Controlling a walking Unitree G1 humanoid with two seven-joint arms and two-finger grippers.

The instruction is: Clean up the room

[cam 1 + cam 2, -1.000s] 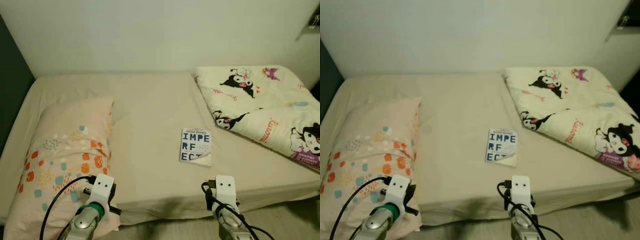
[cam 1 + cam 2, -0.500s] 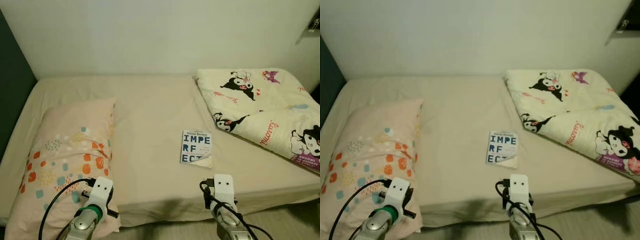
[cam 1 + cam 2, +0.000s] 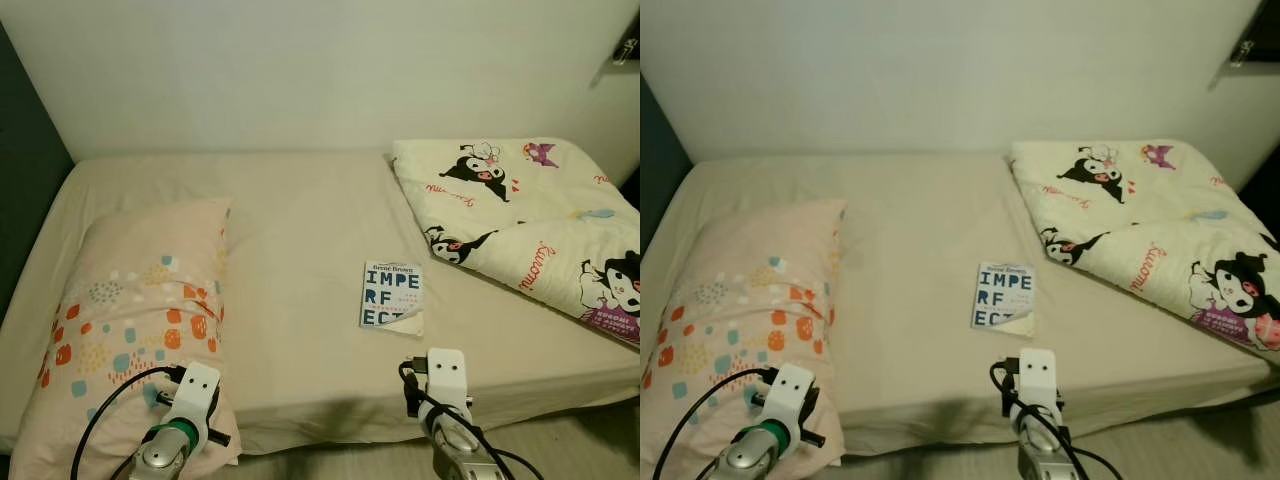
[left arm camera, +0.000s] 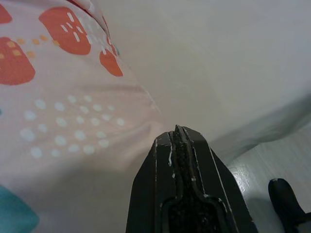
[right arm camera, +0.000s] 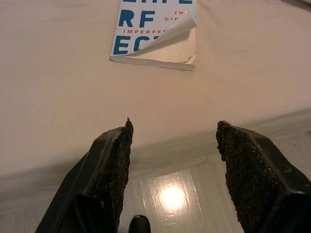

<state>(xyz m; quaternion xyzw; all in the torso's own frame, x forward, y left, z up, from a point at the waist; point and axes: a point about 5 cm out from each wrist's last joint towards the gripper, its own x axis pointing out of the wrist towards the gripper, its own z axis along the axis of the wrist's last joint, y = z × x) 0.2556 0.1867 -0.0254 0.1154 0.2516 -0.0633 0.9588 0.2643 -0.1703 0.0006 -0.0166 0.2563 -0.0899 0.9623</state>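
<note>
- Right gripper (image 5: 172, 184) hangs spread wide, nothing btwn the fingers (image 5: 112, 170). I've got it just off the near edge of the bed (image 3: 300, 230), aimed at the book; floor shows below it in the wrist view.
- Left gripper (image 4: 181, 145): fingers pressed together, holding nothing. It sits over the near corner of the pillow (image 3: 140, 300), parked out of the way imo, not working.
- Book (image 3: 392, 295) is the obvious stray: white cover w/ blue block letters, flat on the sheet, a bit fwd of the right gripper and slightly twd the robot's left of it. Near corner of the cover curls up, which I judge gives a lip to catch; otherwise it lies flush and a pinch from above may slip.
- Open room: bare sheet all round the book, well apart from the pillow, only near the blanket's folded edge. Straight reach fwd looks clear for the right arm.
- Pillow lies lengthwise on the robot's left side, its near end drooping over the mattress edge.
- Blanket (image 3: 530, 220) w/ cartoon print is bunched on the far right, spilling off the right side; prob needs straightening later.
- Wall (image 3: 320, 70) behind closes off the far edge, so no approach from there.
</note>
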